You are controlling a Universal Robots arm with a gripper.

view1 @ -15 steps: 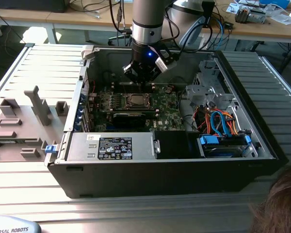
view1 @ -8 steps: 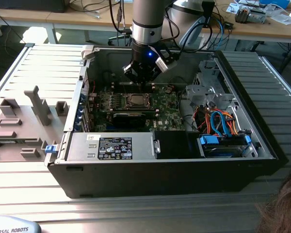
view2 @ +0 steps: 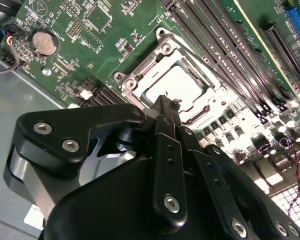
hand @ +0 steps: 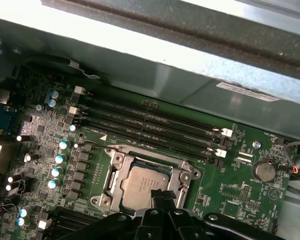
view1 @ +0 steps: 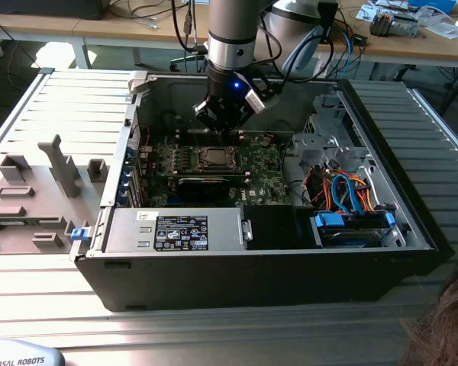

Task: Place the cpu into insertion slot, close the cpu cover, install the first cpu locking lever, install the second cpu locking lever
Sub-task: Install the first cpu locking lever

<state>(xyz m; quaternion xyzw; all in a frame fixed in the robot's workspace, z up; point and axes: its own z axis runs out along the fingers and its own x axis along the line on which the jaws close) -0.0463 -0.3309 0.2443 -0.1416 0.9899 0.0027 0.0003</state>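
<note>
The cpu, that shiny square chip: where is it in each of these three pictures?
Exterior view: the cpu lies in its socket on the green board, just below the gripper.
Second wrist view: cpu sits mid-picture, inside the cpu cover, just past the fingertips.
First wrist view: cpu lies low in the middle, beside the fingertips.
Shared landmark: the round coin battery in both wrist views.

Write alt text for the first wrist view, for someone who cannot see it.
A silver-grey cpu sits in its socket on a green motherboard, framed by the silvery cpu cover lying flat around it. The black claw hangs at the socket's near edge, its tips together. Long black memory slots run beside the socket, below the grey case wall.
</note>
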